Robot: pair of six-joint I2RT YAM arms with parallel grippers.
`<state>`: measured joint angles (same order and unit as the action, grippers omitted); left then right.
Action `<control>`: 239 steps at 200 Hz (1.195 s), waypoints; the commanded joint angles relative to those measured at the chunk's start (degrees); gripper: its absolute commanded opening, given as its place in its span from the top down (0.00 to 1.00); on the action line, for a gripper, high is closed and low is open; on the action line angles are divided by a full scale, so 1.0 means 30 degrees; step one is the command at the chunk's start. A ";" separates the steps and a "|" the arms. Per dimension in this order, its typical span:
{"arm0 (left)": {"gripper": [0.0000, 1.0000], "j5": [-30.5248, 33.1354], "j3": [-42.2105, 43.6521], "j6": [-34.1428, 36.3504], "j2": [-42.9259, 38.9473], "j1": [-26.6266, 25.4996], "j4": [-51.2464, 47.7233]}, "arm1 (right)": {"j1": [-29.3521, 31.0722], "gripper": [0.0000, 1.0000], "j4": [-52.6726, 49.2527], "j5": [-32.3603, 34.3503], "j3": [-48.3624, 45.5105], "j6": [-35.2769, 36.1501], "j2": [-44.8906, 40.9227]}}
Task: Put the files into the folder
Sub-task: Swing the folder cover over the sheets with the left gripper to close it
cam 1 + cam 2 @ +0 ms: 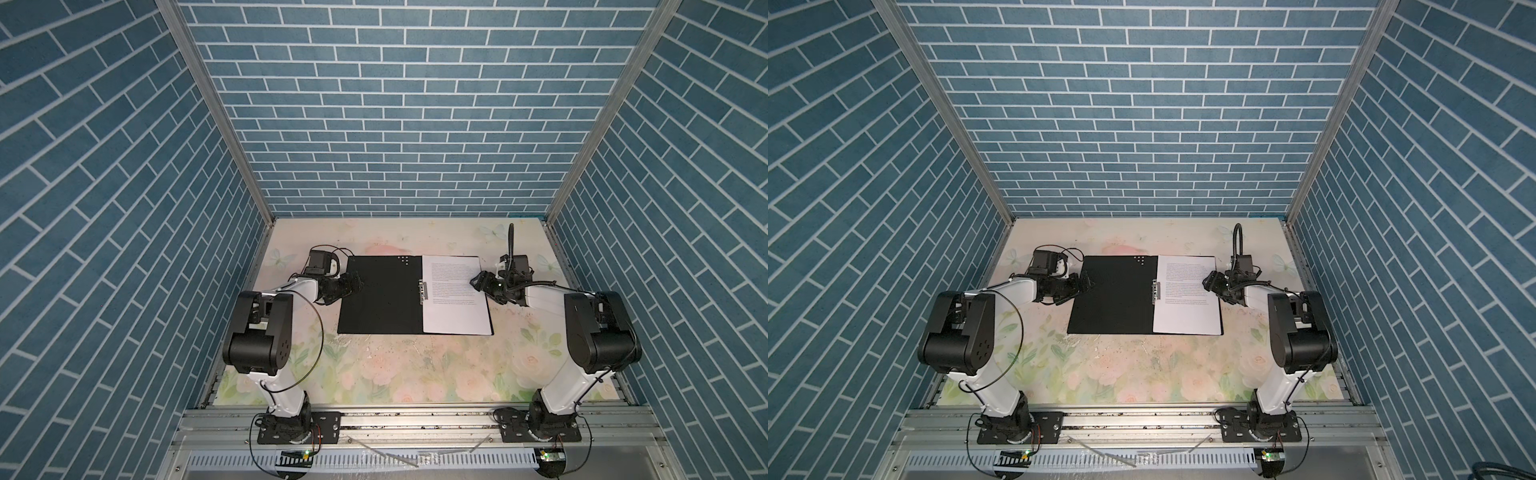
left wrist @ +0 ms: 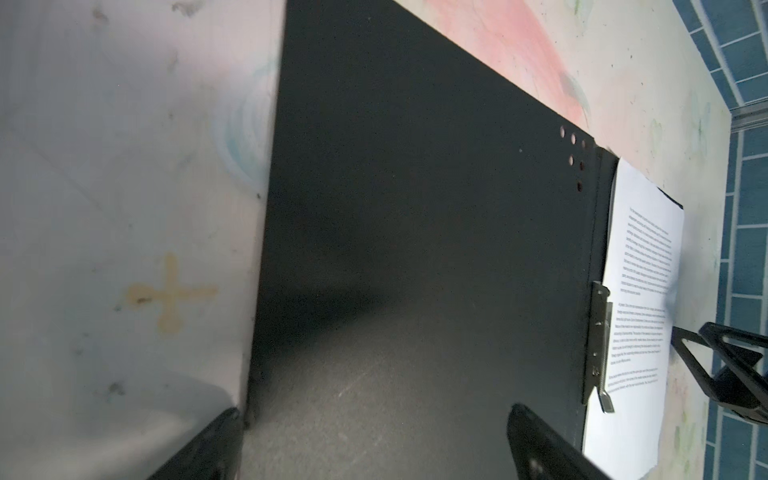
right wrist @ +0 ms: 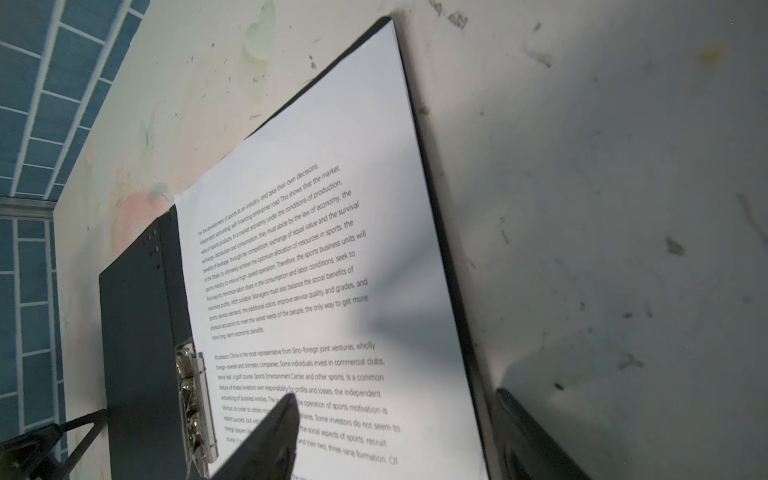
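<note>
Pale pink and green floral print is covering the table (image 1: pixel 415 374), and the folder (image 1: pixel 378 295) is lying open and flat on it, black inside facing up. The files (image 1: pixel 455 299) are sitting on its right half, text upward, beside the metal clip (image 1: pixel 423 289) at the spine. The left gripper (image 1: pixel 355 284) is hovering at the folder's left edge, fingers spread wide. The right gripper (image 1: pixel 477 281) is straddling the sheets' right edge, fingers apart.
</note>
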<state>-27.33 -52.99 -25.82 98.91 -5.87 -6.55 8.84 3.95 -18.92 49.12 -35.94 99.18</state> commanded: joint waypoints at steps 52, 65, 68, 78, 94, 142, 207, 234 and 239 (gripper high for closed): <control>0.00 -0.4286 0.0741 -0.3272 -0.2708 -0.0427 0.2004 | 0.0303 0.28 -0.1565 -0.0872 -0.0289 -0.0294 0.1186; 0.00 -0.4478 0.0873 -0.3589 -0.3020 -0.0417 0.2374 | 0.0326 0.28 -0.1526 -0.0901 -0.0276 -0.0294 0.1244; 0.00 -0.4482 0.0876 -0.3610 -0.3061 -0.0421 0.2386 | 0.0311 0.28 -0.1521 -0.0916 -0.0289 -0.0294 0.1248; 0.00 -0.4580 0.0946 -0.3806 -0.3088 -0.0417 0.2566 | 0.0311 0.28 -0.1491 -0.0931 -0.0245 -0.0294 0.1276; 0.00 -0.5010 0.1368 -0.4733 -0.3278 -0.0424 0.3693 | 0.0314 0.28 -0.1523 -0.0960 -0.0261 -0.0294 0.1256; 0.00 -0.5370 0.2195 -0.6808 -0.4996 -0.0457 0.6029 | 0.0283 0.28 -0.1581 -0.0929 -0.0217 -0.0265 0.1416; 0.00 -0.5122 0.1986 -0.9407 -0.5771 -0.1740 0.9649 | 0.0313 0.28 -0.1374 -0.1077 -0.0254 -0.0382 0.1398; 0.00 -0.4453 0.1487 -1.0093 -0.5763 -0.2814 1.0508 | 0.0313 0.28 -0.1343 -0.1078 -0.0399 -0.0411 0.1279; 0.00 -0.4285 0.1396 -1.0205 -0.5820 -0.3019 1.0639 | 0.0305 0.28 -0.1321 -0.1052 -0.0433 -0.0411 0.1249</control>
<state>-40.32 -46.70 -53.58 81.56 -12.45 21.02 8.84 6.48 -19.77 49.36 -35.70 100.40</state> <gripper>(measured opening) 0.996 0.717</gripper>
